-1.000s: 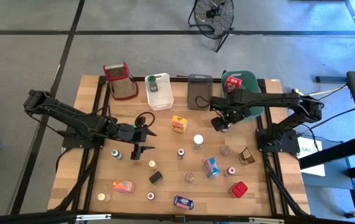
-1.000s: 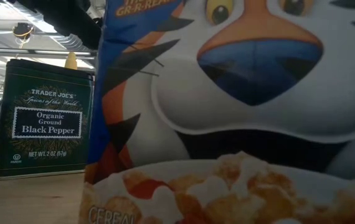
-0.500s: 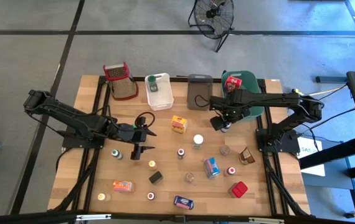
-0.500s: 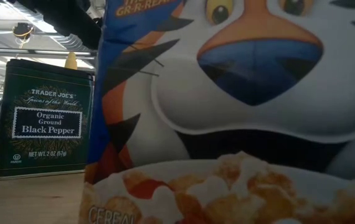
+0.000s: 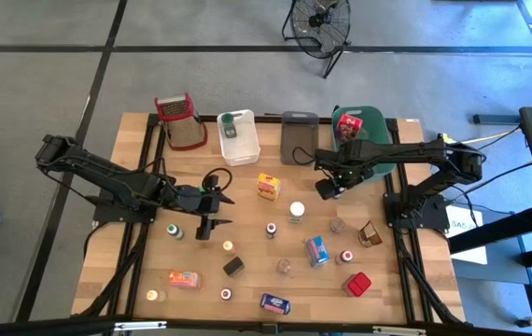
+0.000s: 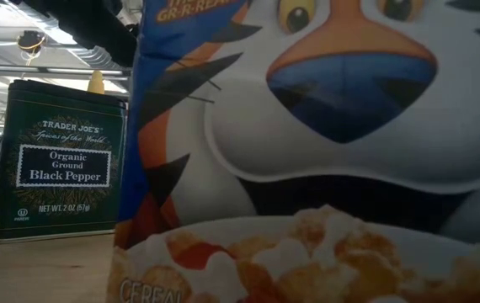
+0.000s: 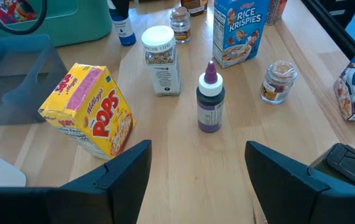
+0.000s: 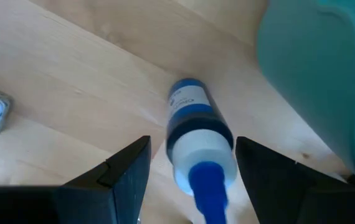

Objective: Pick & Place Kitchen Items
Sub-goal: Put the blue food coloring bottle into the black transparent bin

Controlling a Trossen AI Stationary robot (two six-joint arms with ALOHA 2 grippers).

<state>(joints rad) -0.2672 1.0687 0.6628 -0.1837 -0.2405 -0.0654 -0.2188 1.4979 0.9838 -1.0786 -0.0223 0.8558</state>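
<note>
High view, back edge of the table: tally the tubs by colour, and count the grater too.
White tub: 1
Grey tub: 1
Green tub: 1
Red-topped metal grater: 1
Total: 4

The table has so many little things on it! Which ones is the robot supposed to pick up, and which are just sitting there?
For the job:
- yellow Pops cereal box
- purple-capped dropper bottle
- white-lidded spice jar
- blue-capped bottle, between the right gripper's open fingers
- green black pepper tin

Just sitting there:
- red-topped metal grater
- white tub
- grey tub
- green tub
</note>
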